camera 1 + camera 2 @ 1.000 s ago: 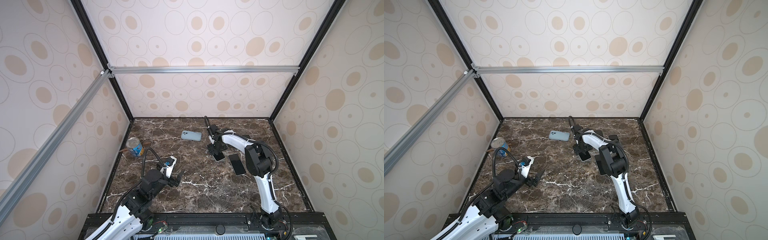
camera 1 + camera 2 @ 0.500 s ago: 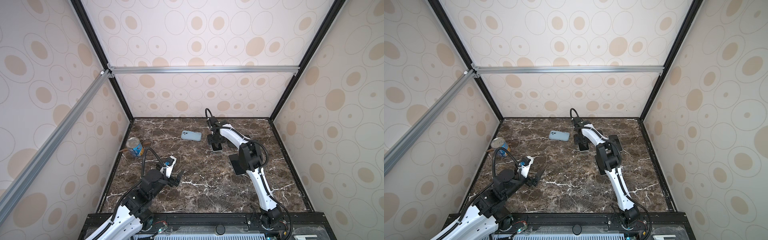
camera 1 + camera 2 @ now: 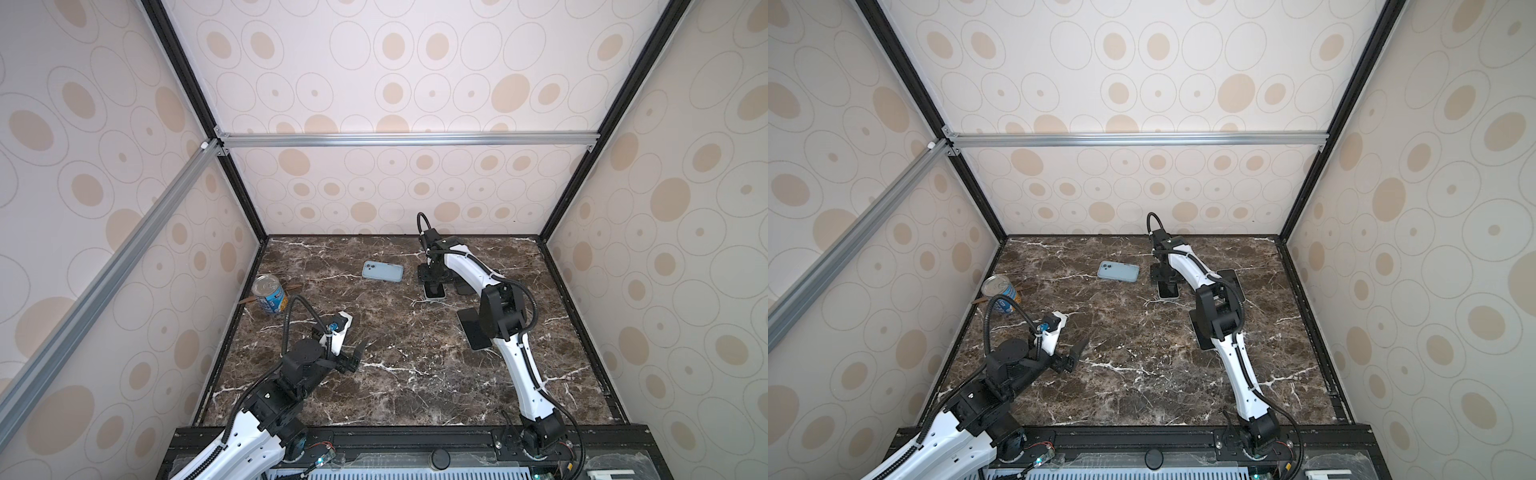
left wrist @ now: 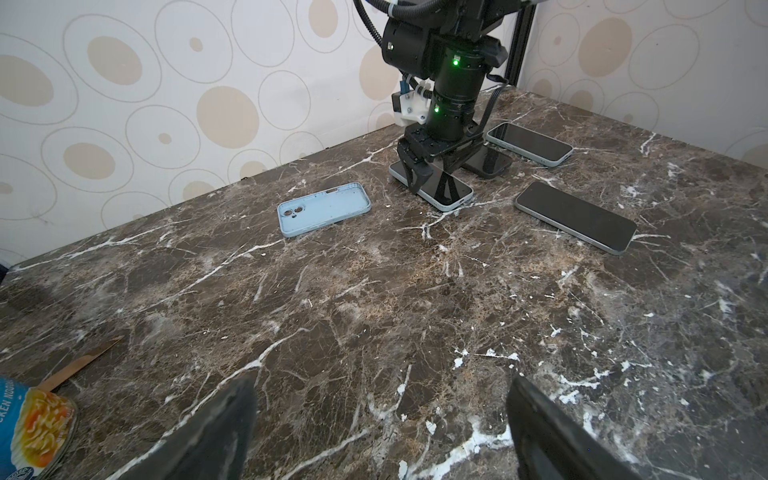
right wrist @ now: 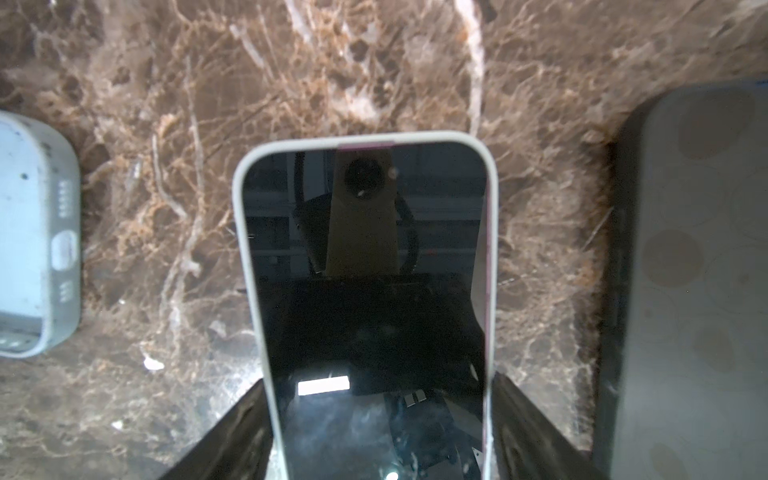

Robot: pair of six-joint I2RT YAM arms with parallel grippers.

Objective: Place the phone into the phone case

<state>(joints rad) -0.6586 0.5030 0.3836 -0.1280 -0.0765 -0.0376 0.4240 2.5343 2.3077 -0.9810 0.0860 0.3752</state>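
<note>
The empty light blue phone case (image 3: pixel 382 271) (image 3: pixel 1118 272) (image 4: pixel 324 210) lies open side up at the back of the marble table; its end shows in the right wrist view (image 5: pixel 37 270). Just right of it a phone (image 3: pixel 435 293) (image 5: pixel 365 257) with a pale rim lies flat, screen up. My right gripper (image 3: pixel 433 286) (image 3: pixel 1168 286) (image 4: pixel 430 183) (image 5: pixel 380 415) points down over it, one finger along each long edge; whether they press on it does not show. My left gripper (image 3: pixel 353 353) (image 3: pixel 1073 353) (image 4: pixel 380 399) hovers open and empty near the front left.
Three more dark-screened phones lie near the right arm: one (image 4: pixel 530 143) at the back, one (image 4: pixel 488 162) partly behind the gripper, one (image 4: pixel 575 216) (image 3: pixel 473 334) nearer the front. A tin can (image 3: pixel 270 295) and a wooden stick (image 4: pixel 83 363) sit by the left wall.
The right gripper has carried the phone toward the back of the table, closer to the case's level, keeping it flat. The left arm has not moved.
</note>
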